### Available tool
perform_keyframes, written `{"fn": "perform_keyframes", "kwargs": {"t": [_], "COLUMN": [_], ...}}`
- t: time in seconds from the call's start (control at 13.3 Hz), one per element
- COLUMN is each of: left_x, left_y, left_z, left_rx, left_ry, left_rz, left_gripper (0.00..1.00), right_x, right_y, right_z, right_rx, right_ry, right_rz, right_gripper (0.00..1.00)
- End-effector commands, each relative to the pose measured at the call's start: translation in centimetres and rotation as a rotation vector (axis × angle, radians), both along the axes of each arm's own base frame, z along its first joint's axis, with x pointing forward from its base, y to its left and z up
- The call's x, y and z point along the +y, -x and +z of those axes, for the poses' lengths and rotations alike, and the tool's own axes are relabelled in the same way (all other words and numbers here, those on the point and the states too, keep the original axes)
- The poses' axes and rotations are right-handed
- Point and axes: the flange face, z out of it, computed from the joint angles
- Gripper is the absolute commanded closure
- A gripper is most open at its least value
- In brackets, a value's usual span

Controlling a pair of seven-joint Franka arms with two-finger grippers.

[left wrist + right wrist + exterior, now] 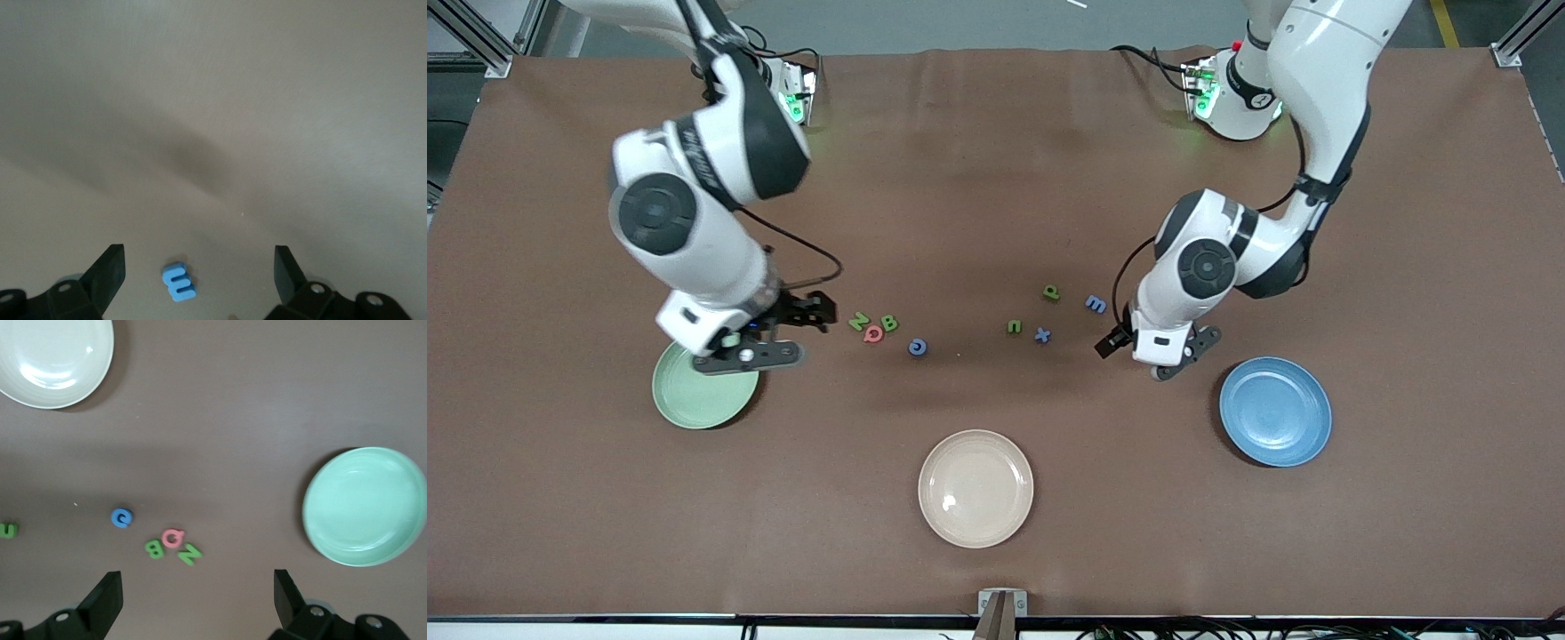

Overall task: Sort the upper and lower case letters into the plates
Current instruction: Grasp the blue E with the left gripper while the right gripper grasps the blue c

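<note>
The mint green plate (694, 400) lies at the right arm's end and the blue plate (1275, 411) at the left arm's end; both look empty. Small foam letters lie between them: green N (859, 321), pink Q (873, 334), green B (889, 323), blue c (917, 347), green n (1014, 327), blue x (1042, 335), green p (1051, 292), blue m (1096, 304). My right gripper (816, 309) is open and empty, over the table beside the N. My left gripper (1113, 342) is open and empty, well above the table by the blue m (179, 281), which shows between its fingertips (110, 270).
A cream-beige plate (975, 487) lies empty nearer the front camera, midway between the two arms. The right wrist view shows the mint plate (363, 507), the cream plate (53, 360) and the N, Q, B cluster (173, 544). Brown cloth covers the table.
</note>
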Motion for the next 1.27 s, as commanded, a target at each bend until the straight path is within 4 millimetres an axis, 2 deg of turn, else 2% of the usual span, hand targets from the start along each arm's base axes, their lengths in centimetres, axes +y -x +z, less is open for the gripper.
{"fn": "perform_keyframes", "kwargs": {"t": [0.0, 0.07, 0.3, 0.52, 0.75, 0.9, 1.12, 1.2], "left_x": [-0.8, -1.8, -2.0, -2.0, -1.9, -1.8, -2.0, -1.9], "left_y": [3.1, 4.4, 7.2, 8.2, 8.3, 8.2, 8.0, 7.6], "left_z": [-1.6, -2.4, -4.5, -5.7, -6.3, -6.6, -7.5, -7.2], "left_rx": [0.033, 0.040, 0.021, 0.000, 0.009, 0.013, -0.005, -0.014], "left_ry": [-0.045, -0.053, -0.047, -0.030, -0.033, -0.033, -0.012, -0.006], "left_rz": [0.051, 0.057, 0.105, 0.107, 0.109, 0.113, 0.118, 0.119], "left_gripper": [0.15, 0.23, 0.30, 0.35, 0.50, 0.60, 0.80, 0.88], "right_x": [2.6, 3.0, 5.0, 6.6, 8.7, 9.8, 11.1, 11.5], "right_y": [0.2, -0.4, -0.8, -0.2, 1.0, 1.7, 2.6, 2.9], "right_z": [-4.4, -7.0, -12.4, -17.0, -19.6, -20.7, -22.4, -22.9], "right_rx": [0.038, 0.048, 0.033, 0.051, 0.063, 0.064, 0.062, 0.060], "right_ry": [-0.060, -0.096, -0.106, -0.092, -0.078, -0.072, -0.066, -0.065], "right_rz": [-0.088, -0.113, -0.105, -0.087, -0.097, -0.112, -0.107, -0.101], "right_gripper": [0.00, 0.00, 0.00, 0.00, 0.00, 0.01, 0.03, 0.04]}}
